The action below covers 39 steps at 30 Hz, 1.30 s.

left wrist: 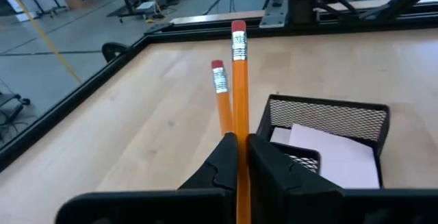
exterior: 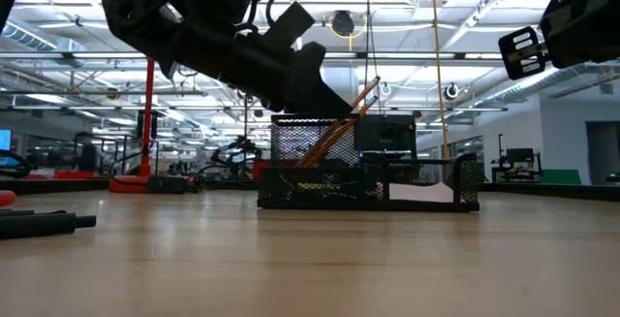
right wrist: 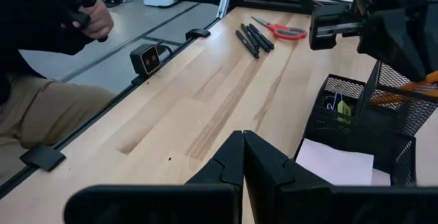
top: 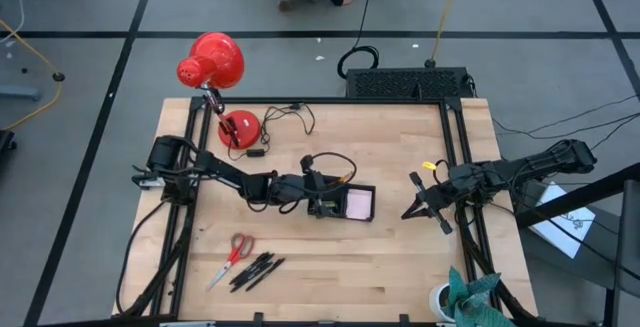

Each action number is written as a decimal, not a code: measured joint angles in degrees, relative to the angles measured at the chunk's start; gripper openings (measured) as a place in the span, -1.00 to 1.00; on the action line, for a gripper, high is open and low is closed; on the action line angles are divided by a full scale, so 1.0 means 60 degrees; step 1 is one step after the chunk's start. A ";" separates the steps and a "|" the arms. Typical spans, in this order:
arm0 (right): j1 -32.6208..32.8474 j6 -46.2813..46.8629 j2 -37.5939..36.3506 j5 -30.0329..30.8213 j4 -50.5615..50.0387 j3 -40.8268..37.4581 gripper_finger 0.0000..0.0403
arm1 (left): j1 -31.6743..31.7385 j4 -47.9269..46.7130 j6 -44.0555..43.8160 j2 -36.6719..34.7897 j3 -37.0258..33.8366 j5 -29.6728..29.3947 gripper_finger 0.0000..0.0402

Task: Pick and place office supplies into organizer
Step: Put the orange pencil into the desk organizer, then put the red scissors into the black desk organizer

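Note:
The black mesh organizer [exterior: 426, 197] stands mid-table with a pale sticky-note pad [top: 357, 204] in its low tray. Two orange pencils [exterior: 339, 128] lean in its tall cup, eraser ends up. My left gripper [left wrist: 239, 157] is over the organizer's left end, shut on one orange pencil [left wrist: 239, 94]. The second pencil [left wrist: 220, 101] stands just beside it. Red-handled scissors [top: 236, 251] and black pens [top: 256, 270] lie near the front left. My right gripper [top: 420, 203] hovers shut to the right of the organizer, holding nothing. My left gripper pinches the longer pencil's shaft [left wrist: 239, 131] between its two fingers, well below the eraser. The fingers come nearly level from the table's left. The pencil slants up past the fingertips, and its lower end is in the mesh cup [exterior: 302, 162]. Whether the fingers also touch the second pencil, I cannot tell.
A red desk lamp [top: 212, 60] stands at the far left with its cord [top: 285, 117] on the table. A black box [top: 405, 82] sits beyond the far edge. A person [right wrist: 41, 53] sits off the table in the right wrist view. Bare wood lies in front of the organizer.

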 joint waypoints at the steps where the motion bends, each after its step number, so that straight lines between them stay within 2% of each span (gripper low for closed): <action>1: 0.0000 -0.0004 0.0000 0.0000 0.0003 0.0000 -1.00 | 0.0003 0.0002 0.0010 0.0000 0.0000 0.0091 -0.88; 7: 0.0000 0.0065 0.0004 0.0004 0.0004 0.0000 -1.00 | -0.0003 0.0172 -0.0281 0.0011 0.0065 -0.0087 -0.88; 18: 0.0000 0.0568 0.0000 -0.0015 -0.0003 0.0000 -1.00 | -0.0332 0.0091 0.0359 0.0011 0.0503 0.0210 -0.23; 21: 0.0000 0.0568 0.0000 -0.0015 -0.0001 0.0000 -1.00 | -0.0484 0.0267 0.0993 -0.0034 0.0503 0.0205 -0.13; 25: 0.0000 0.0675 0.0004 -0.0018 0.0025 0.0000 -1.00 | -0.1032 -0.0272 0.1861 -0.1012 0.0709 -0.0185 -0.09; 28: 0.0011 0.0852 0.0000 -0.0018 0.0068 0.0000 -1.00 | -0.1679 -0.2270 0.1190 -0.2113 0.1287 -0.1707 -0.09; 31: 0.0072 0.0852 0.0004 -0.0018 0.0115 0.0000 -1.00 | -0.2444 -0.5619 0.0323 -0.2889 0.2263 -0.2580 -0.09; 35: 0.0176 0.0841 -0.0010 -0.0023 0.0602 0.0000 -1.00 | -0.3539 -0.9240 -0.0447 -0.3086 0.3864 -0.2618 -0.12; 39: 0.0297 0.0780 -0.0024 -0.0056 0.1403 0.0000 -1.00 | -0.4428 -1.0621 -0.0592 -0.3122 0.4976 -0.2263 -0.35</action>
